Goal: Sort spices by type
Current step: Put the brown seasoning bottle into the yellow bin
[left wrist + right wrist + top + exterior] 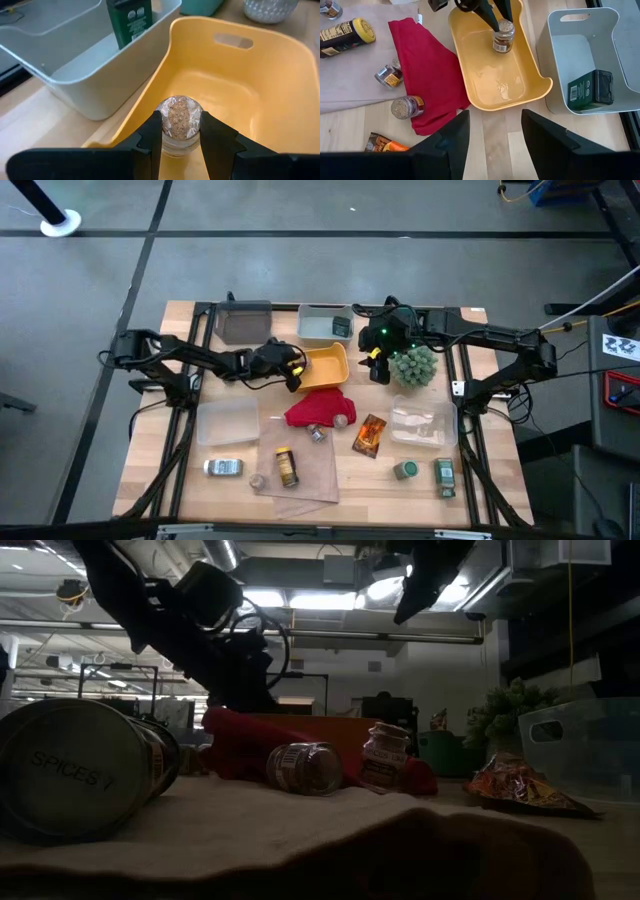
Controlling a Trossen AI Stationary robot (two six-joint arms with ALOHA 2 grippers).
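We hold a clear glass pot point(181, 122) in the left pincer point(181, 131) over the yellow bin point(330, 366); the right pincer point(492, 131) hangs parted, empty, at two o'clock. One dark tin point(589, 90) is binned; most spices lie unsorted toward six o'clock on the surface point(400, 488)

A: Yellow bin point(520, 95) floor mostly bare, only the clear glass jar point(503, 36) in the left gripper point(181, 131) at one end.

B: Blockers?

A: Grey bin point(615, 60) just beside it, dark green tin point(589, 90) inside. Red cloth point(427, 70) with two small jars on the other side. Right gripper point(492, 132) fingers spread, hanging above.
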